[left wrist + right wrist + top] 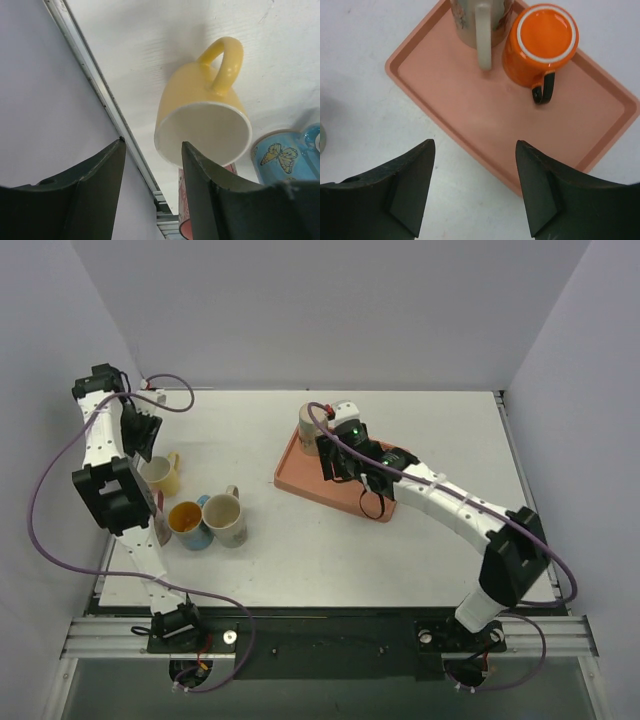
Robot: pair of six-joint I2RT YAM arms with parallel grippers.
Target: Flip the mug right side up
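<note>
An orange mug (540, 39) stands upside down on the pink tray (470, 100), base up, its dark handle pointing toward my right gripper (475, 146). That gripper hangs open above the tray's near edge with nothing between its fingers. In the top view the right gripper (342, 455) covers the orange mug. A cream patterned mug (481, 20) stands beside the orange one. My left gripper (152, 146) is open above the table's left edge, close over an upright yellow mug (202, 117). Its right finger crosses that mug's rim in the left wrist view.
The tray (300, 475) lies at the table's middle back with the cream mug (312, 428) at its far corner. At the left stand the yellow mug (160, 475), a blue butterfly mug (190, 523), a cream mug (226, 517) and a red patterned mug (184, 212).
</note>
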